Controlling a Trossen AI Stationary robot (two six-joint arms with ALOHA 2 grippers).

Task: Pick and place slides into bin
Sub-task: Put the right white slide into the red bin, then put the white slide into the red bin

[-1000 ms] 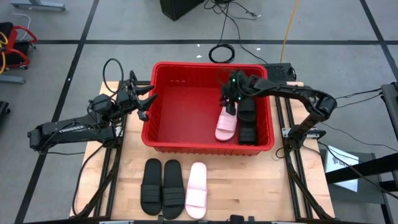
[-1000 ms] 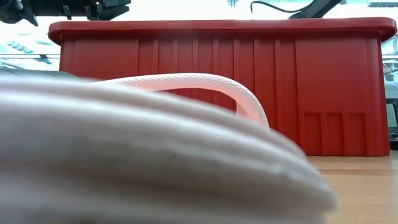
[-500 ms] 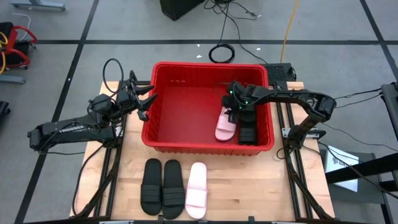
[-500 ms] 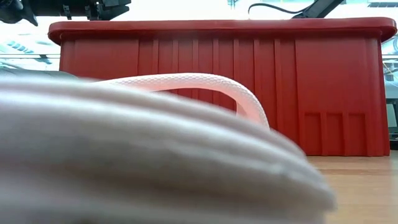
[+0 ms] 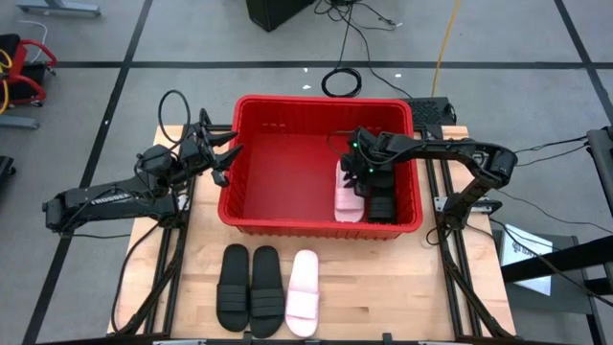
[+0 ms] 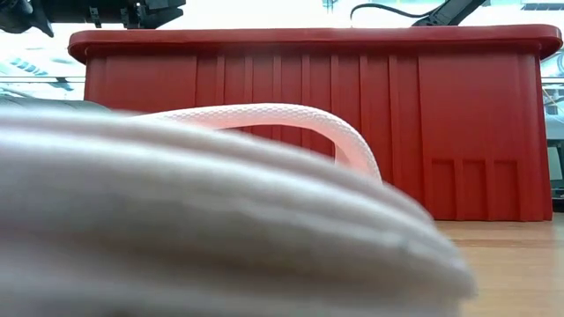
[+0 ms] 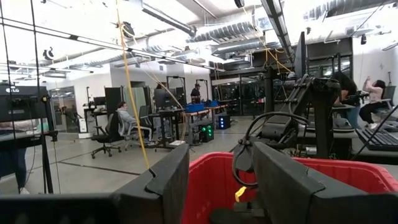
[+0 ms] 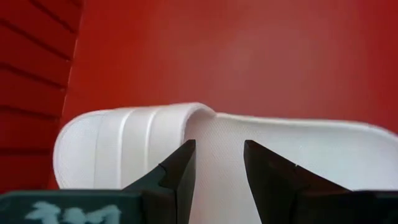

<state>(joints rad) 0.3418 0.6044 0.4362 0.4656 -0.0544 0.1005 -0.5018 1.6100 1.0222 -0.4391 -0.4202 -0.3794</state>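
Observation:
The red bin (image 5: 251,225) stands at the table's middle. Inside it, at its right end, a pale pink slide (image 5: 347,199) lies flat beside one black slide (image 5: 382,203). My right gripper (image 5: 354,172) is open inside the bin, pointing down over this pale slide's far half. In the right wrist view its fingers (image 8: 219,165) stand over the footbed (image 8: 298,140), next to the strap (image 8: 124,140). My left gripper (image 5: 228,156) is open and empty just outside the bin's left rim. Two black slides (image 5: 249,287) and a pale slide (image 5: 304,305) lie on the table near the front edge. My right gripper stands with open fingers (image 8: 180,168) above the pale slide's footbed, pointing down. I cannot tell whether the fingertips touch it. The slide lies flat on the bin's floor.
The bin's near wall (image 6: 352,132) fills the low view behind the blurred pale slide (image 6: 220,229) lying close to the camera. The bin's left part has free floor (image 5: 278,177). Cables (image 5: 342,81) lie on the room's floor behind the table.
My right gripper has gone down into the bin and toward the table's near edge. The pale slide under it, slanted before with its far end toward the black slide, now lies straight alongside it on the bin's floor.

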